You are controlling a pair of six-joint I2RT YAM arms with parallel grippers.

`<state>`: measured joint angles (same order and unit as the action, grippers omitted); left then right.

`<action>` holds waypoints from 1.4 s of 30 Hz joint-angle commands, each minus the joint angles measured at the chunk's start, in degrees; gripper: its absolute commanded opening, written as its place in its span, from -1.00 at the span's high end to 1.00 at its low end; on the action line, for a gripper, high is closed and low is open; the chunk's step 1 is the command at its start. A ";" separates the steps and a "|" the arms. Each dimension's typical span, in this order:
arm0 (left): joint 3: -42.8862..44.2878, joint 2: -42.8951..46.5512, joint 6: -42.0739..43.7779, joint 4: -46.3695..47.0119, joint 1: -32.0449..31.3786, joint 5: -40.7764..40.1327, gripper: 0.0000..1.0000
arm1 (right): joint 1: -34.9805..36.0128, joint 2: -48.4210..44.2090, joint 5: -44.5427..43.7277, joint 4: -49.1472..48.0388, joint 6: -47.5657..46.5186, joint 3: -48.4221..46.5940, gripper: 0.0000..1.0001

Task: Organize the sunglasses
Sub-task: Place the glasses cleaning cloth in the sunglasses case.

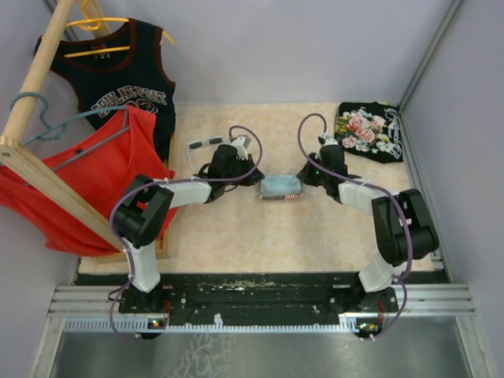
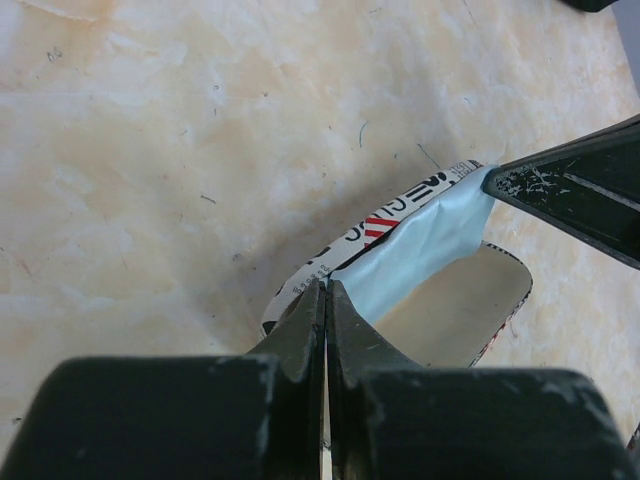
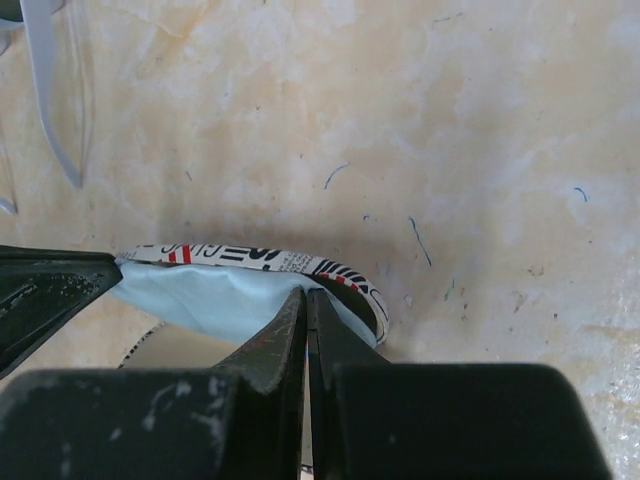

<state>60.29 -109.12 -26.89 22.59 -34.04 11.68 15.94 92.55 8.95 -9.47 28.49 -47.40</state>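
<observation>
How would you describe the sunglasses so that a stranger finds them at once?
On the beige table, look left, near the hanging black jersey. Beyond the left gripper lie the sunglasses: white-framed with grey lenses, hard and untouched, unlike the soft blue cloth nearby.

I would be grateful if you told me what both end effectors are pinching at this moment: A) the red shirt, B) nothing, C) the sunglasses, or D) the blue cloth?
D: the left end effector and right end effector, both shut, each nip one end of the cloth over the case; the sunglasses lie apart on the table.
</observation>
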 commanded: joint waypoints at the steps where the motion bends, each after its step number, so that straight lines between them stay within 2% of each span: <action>1: 1.71 -1.30 1.14 2.55 0.76 1.54 1.00 | -0.54 1.11 1.72 -4.64 -0.69 -3.58 1.00; 18: 1.90 -1.94 0.97 3.86 1.61 2.79 1.00 | -1.35 4.47 2.92 -5.60 -0.77 -4.52 1.00; 26: 2.29 -1.89 1.12 3.78 1.87 2.92 0.68 | -1.66 4.54 3.39 -5.74 -0.72 -4.75 0.99; 31: 2.06 -1.60 1.14 3.95 2.05 2.91 0.57 | -1.62 4.31 3.76 -5.73 -0.60 -4.81 0.87; 42: 1.23 -0.54 1.05 3.95 2.69 2.69 0.51 | -1.62 3.00 3.22 -4.90 -0.78 -4.81 0.52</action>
<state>61.21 -110.74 -26.68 24.88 -31.97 13.76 14.76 96.84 12.12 -11.77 28.49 -49.23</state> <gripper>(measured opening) 0.235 0.225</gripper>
